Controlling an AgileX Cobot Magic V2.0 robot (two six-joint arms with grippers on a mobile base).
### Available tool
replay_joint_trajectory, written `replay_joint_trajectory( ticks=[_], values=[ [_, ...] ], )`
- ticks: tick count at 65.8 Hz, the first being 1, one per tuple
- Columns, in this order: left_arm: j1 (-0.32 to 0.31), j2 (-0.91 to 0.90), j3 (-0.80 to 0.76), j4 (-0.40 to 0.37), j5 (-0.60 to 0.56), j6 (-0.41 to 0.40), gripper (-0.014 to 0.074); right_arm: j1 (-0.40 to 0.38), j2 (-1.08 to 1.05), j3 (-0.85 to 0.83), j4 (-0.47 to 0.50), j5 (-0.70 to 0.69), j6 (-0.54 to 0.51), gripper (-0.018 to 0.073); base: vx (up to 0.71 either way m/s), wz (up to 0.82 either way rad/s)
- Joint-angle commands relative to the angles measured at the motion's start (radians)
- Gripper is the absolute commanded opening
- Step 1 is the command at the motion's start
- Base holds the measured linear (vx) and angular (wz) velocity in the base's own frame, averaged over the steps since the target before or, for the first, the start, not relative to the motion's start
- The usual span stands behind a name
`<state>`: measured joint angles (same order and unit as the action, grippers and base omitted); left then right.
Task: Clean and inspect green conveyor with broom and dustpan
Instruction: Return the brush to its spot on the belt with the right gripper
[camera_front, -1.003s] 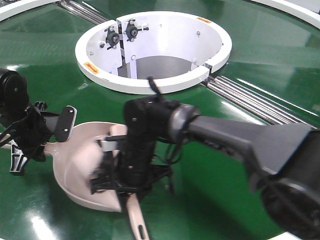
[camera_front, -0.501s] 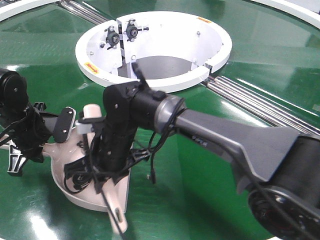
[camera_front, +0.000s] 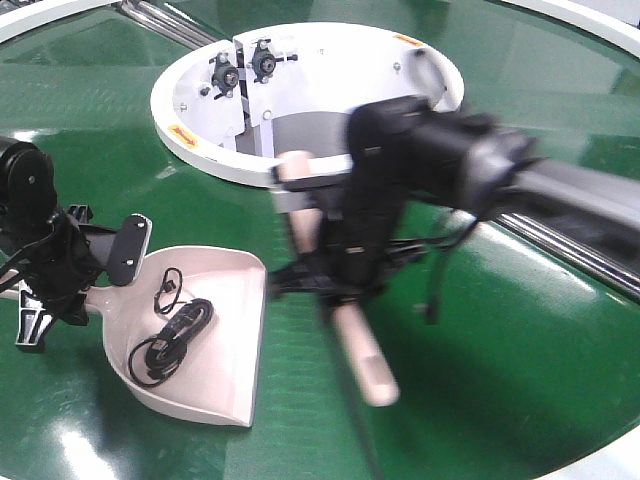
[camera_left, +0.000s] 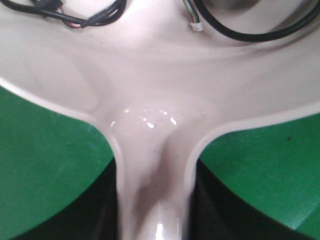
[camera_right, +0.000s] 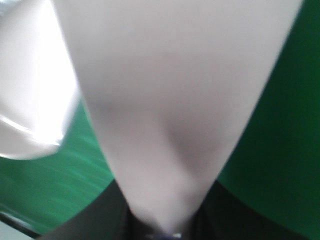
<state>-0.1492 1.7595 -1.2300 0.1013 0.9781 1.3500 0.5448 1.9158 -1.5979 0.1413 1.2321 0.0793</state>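
At eight o'clock on glossy green conveyor (camera_front: 520, 340) lay pink plastic dustpan (camera_front: 235, 340), left gripper (camera_front: 75, 275) clamping it for sweepings; right gripper (camera_front: 335, 275) clamped pink broom (camera_front: 365, 355).

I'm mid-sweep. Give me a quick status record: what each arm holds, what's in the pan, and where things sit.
left gripper: jaws shut on the handle of the pale pink-beige plastic dustpan
right gripper: jaws shut on the pale pink-beige plastic broom
broom position: right of the pan, apart from it, motion-blurred; belt contact unclear
pan contents: tangled black cable
pan placement: on the glossy dark-green conveyor belt, open lip toward the broom
behind: white ring housing, silver rollers
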Motion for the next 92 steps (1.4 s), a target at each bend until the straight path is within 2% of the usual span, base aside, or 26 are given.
replay_joint_trajectory(
  ticks=[1, 12, 22, 37, 92],
  values=[
    [-0.007, -0.042, -0.029, -0.024, -0.013, -0.013, -0.0007, -0.075, -0.126, 0.060, -0.018, 0.057, -0.065, -0.0005, 0.00, 0.00],
    [-0.007, -0.042, -0.029, -0.025, -0.013, -0.013, -0.0006, -0.185, -0.184, 0.149, -0.079, 0.057, -0.090, -0.0005, 0.00, 0.00],
    [-0.007, -0.042, -0.029, -0.025, -0.013, -0.013, -0.0006, -0.237, -0.192, 0.215, -0.141, 0.057, -0.091, -0.0005, 0.00, 0.00],
    [-0.007, -0.042, -0.029, -0.025, -0.013, -0.013, -0.0006, -0.241, -0.173, 0.300, -0.191, 0.057, -0.103, -0.0005, 0.00, 0.00],
    [-0.007, -0.042, -0.029, -0.025, -0.022, -0.013, -0.0007, -0.256, -0.064, 0.312, -0.170, 0.058, -0.125, 0.0012, 0.00, 0.00]
  ],
)
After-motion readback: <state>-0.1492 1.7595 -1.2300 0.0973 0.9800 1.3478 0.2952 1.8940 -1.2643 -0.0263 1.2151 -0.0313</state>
